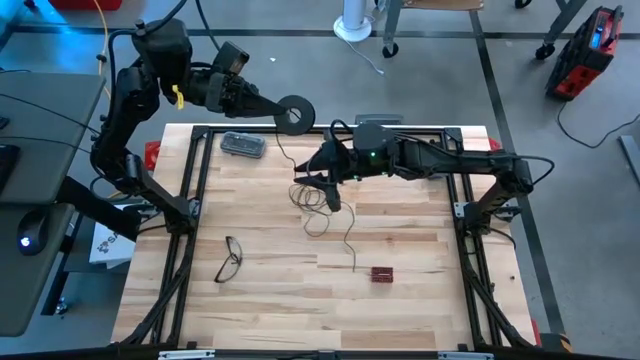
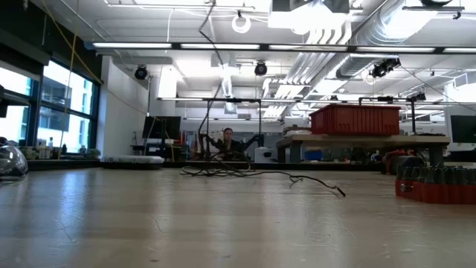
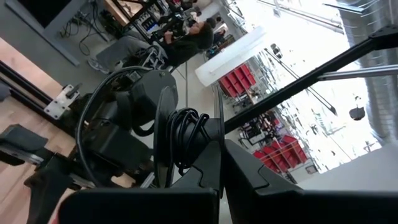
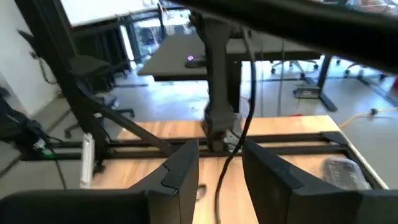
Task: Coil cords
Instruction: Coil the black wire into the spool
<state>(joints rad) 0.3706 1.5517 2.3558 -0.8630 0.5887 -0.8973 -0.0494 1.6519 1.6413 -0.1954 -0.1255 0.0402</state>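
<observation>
At upper centre, the left claw [image 1: 283, 111] gripped the reel [image 1: 295, 112]; its wire [image 1: 318, 205] ran between the right claw's [image 1: 310, 181] half-parted fingers, above the worktop [image 1: 420, 270].

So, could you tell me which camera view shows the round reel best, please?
The high view: the whole reel shows, held in the left gripper past the table's far edge. The left wrist view shows it edge-on with wound wire; the low and right wrist views do not show it clearly.
</observation>
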